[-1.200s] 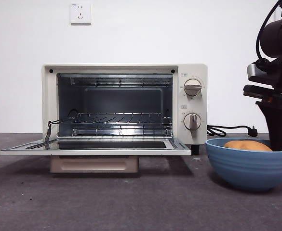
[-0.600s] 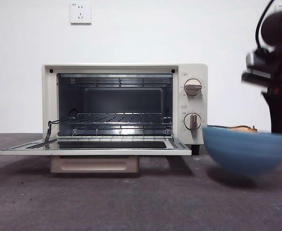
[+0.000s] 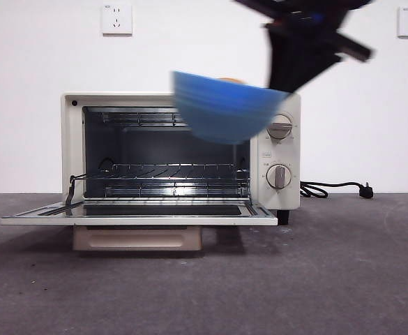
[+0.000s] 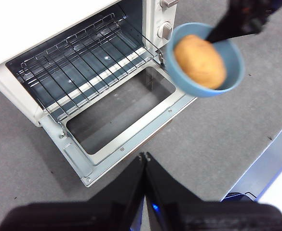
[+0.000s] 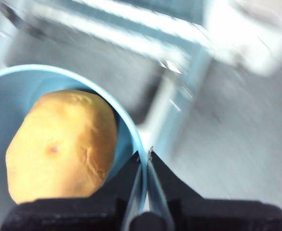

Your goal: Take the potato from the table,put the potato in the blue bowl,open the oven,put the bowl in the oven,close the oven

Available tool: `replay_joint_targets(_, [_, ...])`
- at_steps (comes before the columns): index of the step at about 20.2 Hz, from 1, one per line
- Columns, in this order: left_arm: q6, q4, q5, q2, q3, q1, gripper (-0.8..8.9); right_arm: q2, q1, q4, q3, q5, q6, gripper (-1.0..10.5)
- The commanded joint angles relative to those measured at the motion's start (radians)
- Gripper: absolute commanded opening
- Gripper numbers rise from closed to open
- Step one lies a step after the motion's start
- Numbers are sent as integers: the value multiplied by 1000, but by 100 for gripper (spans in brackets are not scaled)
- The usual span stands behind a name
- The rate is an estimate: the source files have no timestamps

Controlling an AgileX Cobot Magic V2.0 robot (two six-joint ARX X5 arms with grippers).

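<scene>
My right gripper (image 5: pixel 144 155) is shut on the rim of the blue bowl (image 3: pixel 221 106) and holds it in the air in front of the oven's upper right part. The tan-orange potato (image 4: pixel 199 61) lies inside the bowl (image 4: pixel 230 57), and only its top (image 3: pixel 230 81) peeks over the rim in the front view. The cream oven (image 3: pixel 277 150) stands with its door (image 3: pixel 137 213) folded down flat and its wire rack (image 3: pixel 172 171) bare. High above the table in front of the oven door, my left gripper (image 4: pixel 144 158) hangs shut with nothing in it.
The oven's black cord and plug (image 3: pixel 333 188) lie on the dark grey table (image 3: pixel 315 279) to the right of the oven. Two wall sockets (image 3: pixel 116 19) sit on the white wall behind. A pale strip along the table's edge (image 4: pixel 271 154) shows in the left wrist view.
The right gripper has lifted the bowl with the potato off the table at the right and carried it up and left, to in front of the oven's top.
</scene>
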Motion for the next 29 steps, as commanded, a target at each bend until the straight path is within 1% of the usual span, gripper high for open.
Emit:
replay_joint_targets(1, [16,-6,1,-2,-6,1,-8,127,20,7,111,16,41,-14])
replay_joint_targets(4, [16,-9,2,-2,-6,1,-8,271,30,7,249,39,62,-14])
replay_joint_targets(5, [17,-9,2,-2,-6,1,-8,316,30,7,294,58,74,-14])
replay_joint_targets(8, [21,-12,3,-2,-6,1,-8,406,29,33,372,68,125,-14])
replay_joint_targets(11, [34,-25,5,-2,-6,0,-8,438,21,89,379,89,171,-14])
replay_joint_targets(12, [35,-29,5,-2,-6,0,-8,446,21,98,379,110,185,-14])
replay_joint_targets(15, [39,-33,5,-2,-6,0,-8,462,8,119,379,120,221,-14])
replay_joint_targets(18, [39,-34,5,-2,-6,0,-8,472,2,125,379,155,235,-14])
replay_joint_targets(24, [41,-35,5,-2,-6,0,-8,488,-2,134,379,161,243,-12])
replay_joint_targets(26, [41,-35,5,-2,-6,0,-8,488,-2,138,379,160,243,33])
replay_joint_targets(29, [42,-35,5,-2,-6,0,-8,488,-2,139,379,160,247,211])
